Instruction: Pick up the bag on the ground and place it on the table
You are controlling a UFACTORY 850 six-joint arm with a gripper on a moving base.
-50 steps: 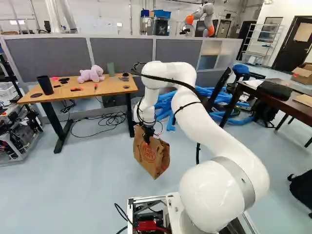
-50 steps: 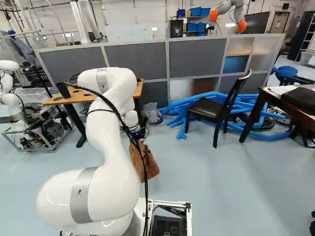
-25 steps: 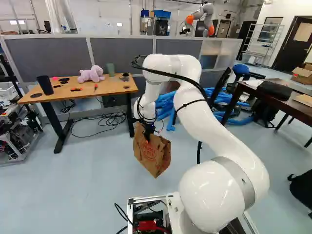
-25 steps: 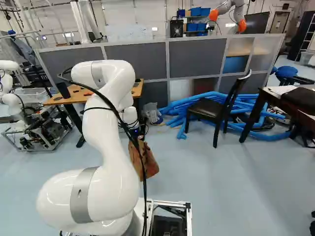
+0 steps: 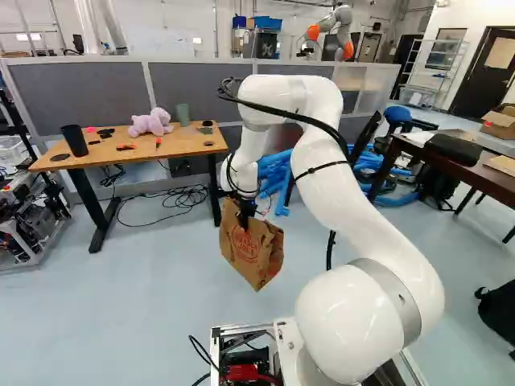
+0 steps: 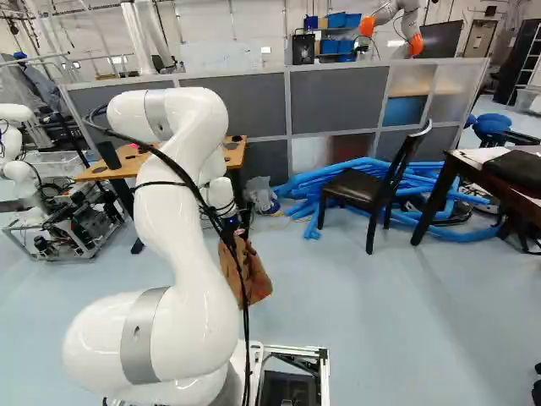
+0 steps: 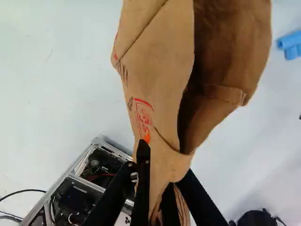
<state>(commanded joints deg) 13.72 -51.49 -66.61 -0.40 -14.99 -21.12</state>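
In the left base view my gripper is shut on the top edge of a brown paper bag, which hangs tilted above the floor. The wrist view shows the bag pinched between the two fingers of the gripper, its mouth partly open and red print on its side. The wooden-topped table stands beyond and to the left of the bag in the left base view, apart from it. Part of the bag is behind the arm's cables in the right base view.
On the table are a pink plush toy, a black cup and a green cup. A black chair stands before blue tubes. A dark table is at the right. Another robot stands at the left.
My arm has bent, its upper elbow moving up and back toward the base, while the held bag has shifted only slightly in the base views. The base has not moved.
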